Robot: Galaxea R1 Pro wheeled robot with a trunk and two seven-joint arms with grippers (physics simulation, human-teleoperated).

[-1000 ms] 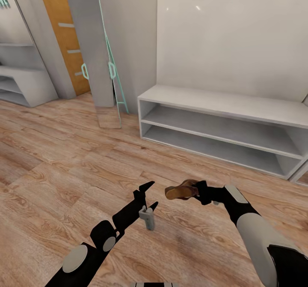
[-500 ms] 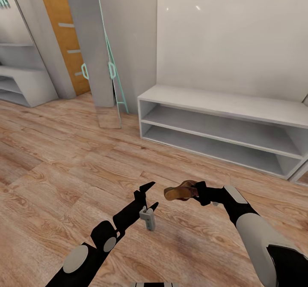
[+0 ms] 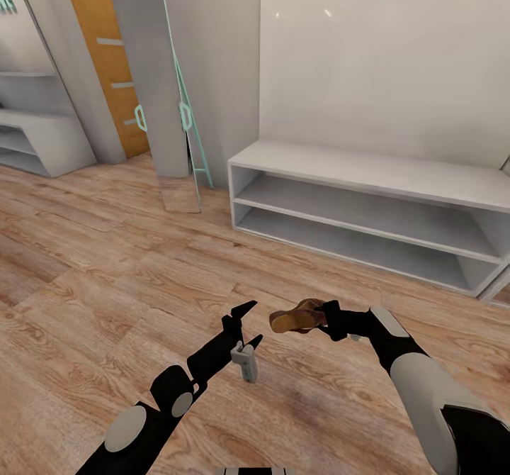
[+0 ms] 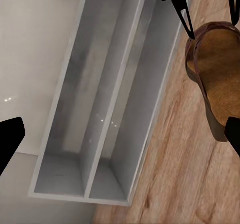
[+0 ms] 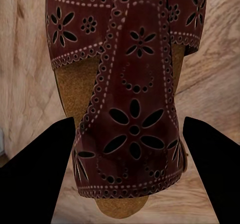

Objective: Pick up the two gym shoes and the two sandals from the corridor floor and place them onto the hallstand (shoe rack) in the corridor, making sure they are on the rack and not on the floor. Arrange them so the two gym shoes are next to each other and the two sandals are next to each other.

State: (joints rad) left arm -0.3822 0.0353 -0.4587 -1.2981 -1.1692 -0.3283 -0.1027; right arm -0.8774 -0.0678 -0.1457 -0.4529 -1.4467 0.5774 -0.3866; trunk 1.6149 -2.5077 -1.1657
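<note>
My right gripper (image 3: 324,317) is shut on a brown sandal (image 3: 292,317) and holds it just above the corridor floor (image 3: 106,283), toe pointing left. In the right wrist view the sandal's perforated dark strap (image 5: 131,108) sits between the two black fingers (image 5: 45,159). The left gripper (image 3: 248,325) is open and holds nothing, a short way left of the sandal. The left wrist view shows the sandal's tan insole (image 4: 220,68). The pale hallstand (image 3: 368,177) stands against the wall ahead on the right, its two low shelves (image 4: 100,108) bare. The gym shoes are out of view.
A tall mirror with a teal frame (image 3: 152,71) leans on the wall left of the hallstand, next to an orange door (image 3: 95,42). Another grey shelf unit (image 3: 35,138) stands at far left. Wood floor lies between me and the hallstand.
The right gripper has shifted slightly to the left with the sandal. The left arm and the view have stayed where they were.
</note>
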